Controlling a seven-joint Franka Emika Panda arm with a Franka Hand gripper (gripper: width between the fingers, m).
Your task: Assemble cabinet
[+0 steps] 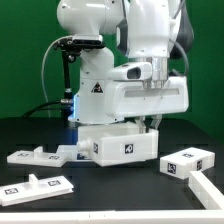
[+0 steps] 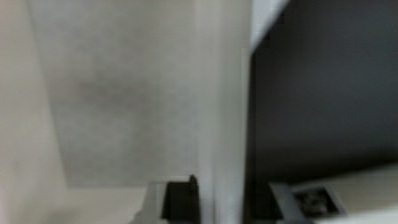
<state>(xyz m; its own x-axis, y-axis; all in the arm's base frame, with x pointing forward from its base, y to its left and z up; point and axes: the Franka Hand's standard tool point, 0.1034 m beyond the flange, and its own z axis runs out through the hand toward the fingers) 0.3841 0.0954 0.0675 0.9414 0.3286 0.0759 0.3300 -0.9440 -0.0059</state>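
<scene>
- Black tabletop [image 1: 110, 208] with a green wall [image 1: 25, 50] behind, and the big white arm [image 1: 140, 60] takes up most of the exterior view.
- We've got the cabinet body [image 1: 120, 147] lying on the table roughly mid-frame, with one square tag facing the camera.
- The gripper [image 1: 152, 124] is right down on the body's upper edge, at the end toward the exterior view's right.
- From the wrist view we see two dark fingers [image 2: 180, 198] sitting either side of a thin white wall of the body. It's pretty blurry, but it looks to us like they're pinched narrow onto that wall.
- A flat tagged panel [image 1: 40, 155] lies just beside the body on the exterior view's left, nearly touching it.
- Nearer the camera than that one there's a second panel [image 1: 40, 185], clear of the body.
- On the body's other side, a short way off toward the exterior view's right, sits a chunkier tagged piece [image 1: 188, 160].
</scene>
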